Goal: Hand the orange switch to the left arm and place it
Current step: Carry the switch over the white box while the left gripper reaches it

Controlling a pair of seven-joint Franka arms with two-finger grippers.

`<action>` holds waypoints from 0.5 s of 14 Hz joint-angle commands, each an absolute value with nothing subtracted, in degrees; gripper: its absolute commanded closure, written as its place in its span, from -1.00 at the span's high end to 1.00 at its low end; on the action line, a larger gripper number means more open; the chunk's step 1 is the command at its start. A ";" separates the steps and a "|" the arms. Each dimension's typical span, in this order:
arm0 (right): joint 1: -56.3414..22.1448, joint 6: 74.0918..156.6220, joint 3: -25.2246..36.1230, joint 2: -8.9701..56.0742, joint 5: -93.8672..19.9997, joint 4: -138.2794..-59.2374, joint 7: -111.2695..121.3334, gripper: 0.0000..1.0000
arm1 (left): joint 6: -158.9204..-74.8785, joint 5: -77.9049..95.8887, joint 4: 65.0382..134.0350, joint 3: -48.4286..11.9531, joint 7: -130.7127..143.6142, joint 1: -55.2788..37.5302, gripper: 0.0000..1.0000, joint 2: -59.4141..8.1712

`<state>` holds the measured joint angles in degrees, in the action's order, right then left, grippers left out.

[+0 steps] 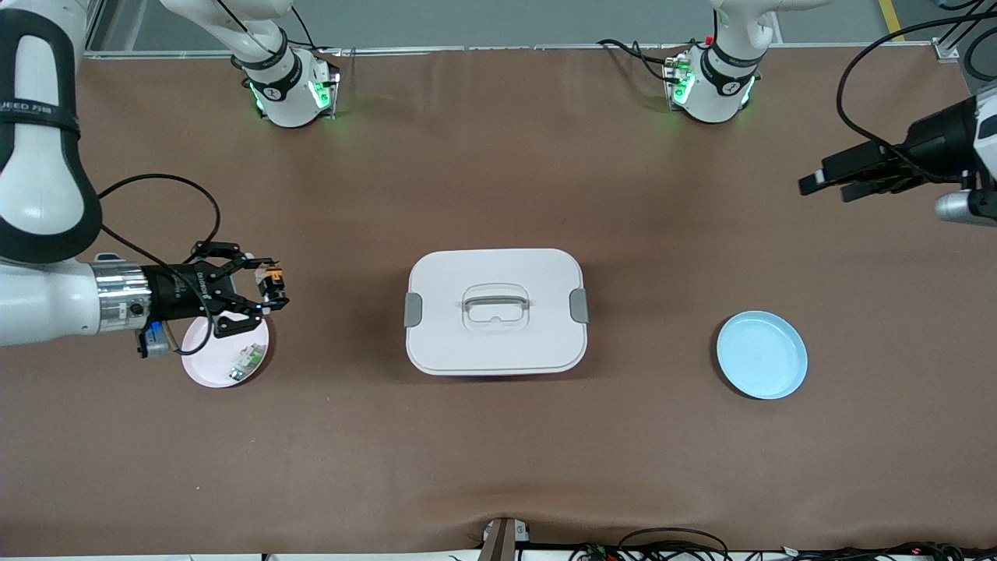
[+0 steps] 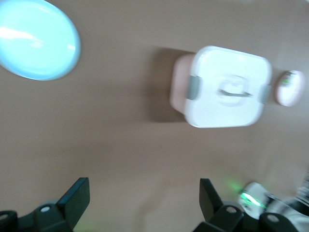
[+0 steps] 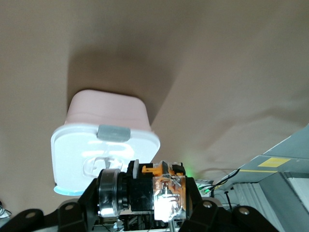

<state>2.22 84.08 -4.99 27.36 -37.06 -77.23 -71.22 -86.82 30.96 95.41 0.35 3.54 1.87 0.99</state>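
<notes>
The right hand (image 1: 269,290) is clenched on the small black cylindrical orange switch (image 1: 272,275), holding it in the air high above the edge of the round pink plate (image 1: 204,369) toward the right arm's end of the worktop (image 1: 498,467). A small green-and-white part (image 1: 246,360) lies on that plate. The left hand (image 1: 829,185) hangs released, fingers spread, over the worktop's edge at the left arm's end, empty. The large white rounded-rectangular lidded box (image 1: 496,312) with grey side latches stands at the worktop's centre, directly between the two hands. The round light-blue plate (image 1: 762,354) lies between the box and the left arm's end.

Hazards, as judged:
- A low, straight crossing would strike the box lid or its handle.
- The switch is tiny; a misaligned handover grip could drop it.
- Early release by the right hand would lose the part.
</notes>
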 commanded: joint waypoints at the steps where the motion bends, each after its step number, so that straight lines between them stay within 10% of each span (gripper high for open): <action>1: -0.87 84.55 -5.19 27.07 -38.14 -73.92 -78.81 -1.00 | -86.66 38.56 98.68 0.26 3.16 2.20 1.00 1.14; 7: -6.58 88.07 -5.27 26.90 -39.73 -73.48 -88.23 -1.00 | -104.11 49.12 108.45 -9.56 6.40 1.67 1.00 3.34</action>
